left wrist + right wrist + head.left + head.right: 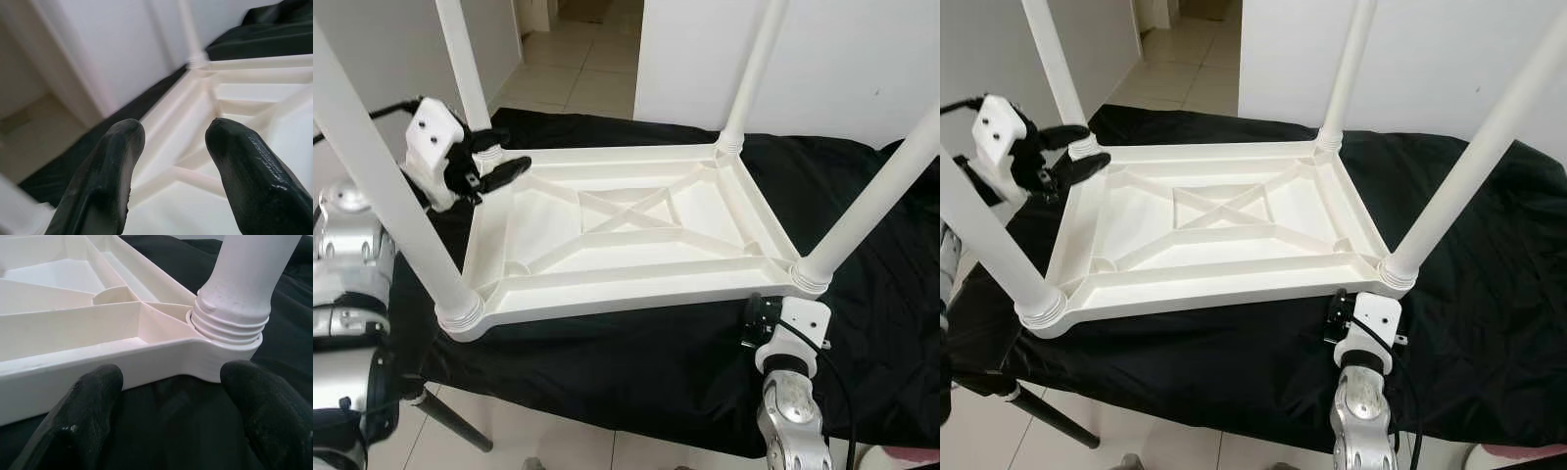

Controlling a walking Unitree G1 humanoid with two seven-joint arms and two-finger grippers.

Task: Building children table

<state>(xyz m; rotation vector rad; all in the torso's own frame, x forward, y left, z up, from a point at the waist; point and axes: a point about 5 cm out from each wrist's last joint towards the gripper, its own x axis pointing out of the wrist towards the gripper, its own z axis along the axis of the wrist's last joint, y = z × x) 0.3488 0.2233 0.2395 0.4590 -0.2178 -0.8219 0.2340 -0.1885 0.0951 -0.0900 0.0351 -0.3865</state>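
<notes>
Children's table (626,235): white plastic, flipped upside down on a black cloth (862,255) over the tabletop. Underside faces up, with a raised rim, a recessed centre panel with an X-shaped rib, and diagonal ribs running to each corner. All four round white legs stand upright in the corner sockets: near-left leg (382,186), far-left leg (465,64), far-right leg (754,69), near-right leg (876,201). Ribbed threaded collars show at the leg bases; the right wrist view has the near-right collar (230,320) seated in its socket, no visible gap.

Left tool (499,162): at the far-left corner, just beside that leg's base, fingers (112,166) spread wide, nothing between them, hovering over the ribbed underside.

Right tool (171,416): low over the cloth in front of the near-right corner, fingers (88,411) parted wide, gripping nothing; table edge and collar sit just beyond the tips, not touching.

Tiled floor (578,54) and a white wall (862,59) behind. A dark stand leg (455,421) angles down below the cloth at near left.
</notes>
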